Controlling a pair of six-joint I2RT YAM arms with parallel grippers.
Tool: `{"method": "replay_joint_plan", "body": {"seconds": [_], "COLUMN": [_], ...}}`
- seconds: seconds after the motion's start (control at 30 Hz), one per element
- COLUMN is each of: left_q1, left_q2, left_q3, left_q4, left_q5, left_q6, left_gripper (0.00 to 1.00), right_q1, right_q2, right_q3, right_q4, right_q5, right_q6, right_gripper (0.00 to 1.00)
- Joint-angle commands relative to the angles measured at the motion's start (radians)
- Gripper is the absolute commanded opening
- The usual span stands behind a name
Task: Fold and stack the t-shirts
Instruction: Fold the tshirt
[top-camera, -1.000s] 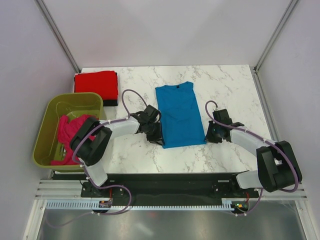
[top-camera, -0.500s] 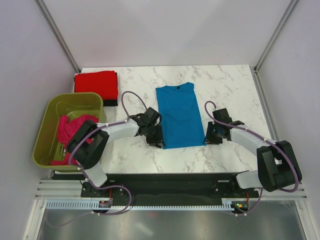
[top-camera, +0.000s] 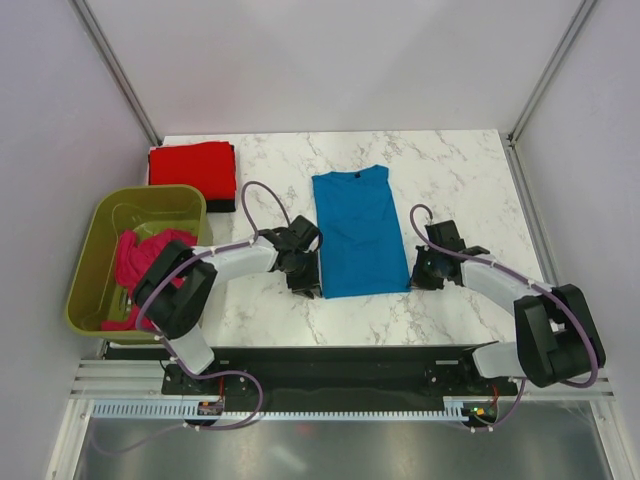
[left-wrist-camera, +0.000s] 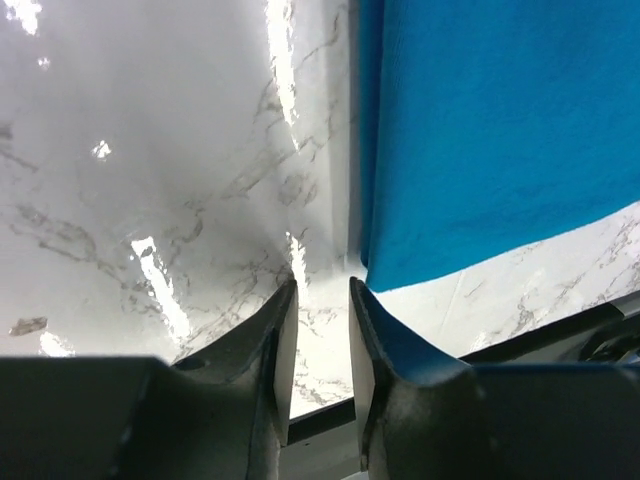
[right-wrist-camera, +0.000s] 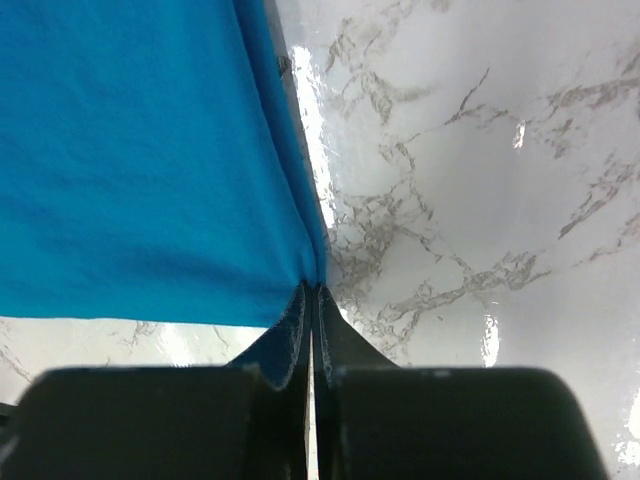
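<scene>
Blue t-shirt (top-camera: 358, 232): lies flat in the middle of the tabletop (top-camera: 460, 190), sleeves tucked in so it forms a long rectangle.
Long axis: runs away from the arm bases, with the collar at the far end and the hem at the near end.
Left tool (left-wrist-camera: 320, 290): sits low at the near-left hem corner. Its jaws are a narrow gap apart with only bare marble between them. The cloth corner is just beside its right finger and is not gripped.
Right tool (right-wrist-camera: 312, 290): sits at the near-right hem corner with its jaws pressed together. The cloth corner runs right up to the tips. I cannot tell whether any fabric is actually pinched.
Key relation: each hem corner has its own arm beside it, and the shirt stretches forward and away from both tools, so a hem-to-collar fold would probably travel along that axis.
Likely need: the left tool should shift slightly toward the shirt before closing, or it will miss the corner.
Red t-shirt (top-camera: 192, 167): folded at the far-left corner.
Pink t-shirt (top-camera: 135, 262): bunched inside the olive tub (top-camera: 100, 215), off the left edge.
</scene>
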Motion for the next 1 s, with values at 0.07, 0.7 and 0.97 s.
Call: {"method": "replay_joint_plan", "body": {"seconds": [0.07, 0.7, 0.97], "left_q1": [-0.004, 0.014, 0.017], "left_q2": [-0.107, -0.028, -0.017], "left_q3": [-0.009, -0.081, -0.073], "left_q4": [-0.003, 0.101, 0.104], "left_q5": [0.013, 0.07, 0.056], "left_q6": [-0.008, -0.083, -0.077], "left_gripper": [0.38, 0.41, 0.32], "right_q1": [0.026, 0.063, 0.064], "right_q2": [-0.057, -0.146, -0.14], "right_q3": [-0.079, -0.18, -0.182], "right_q4": [0.015, 0.064, 0.066], "right_q5": [-0.012, -0.012, -0.006], "right_q6": [0.059, 0.147, 0.144], "right_gripper": [0.0, 0.0, 0.0]}}
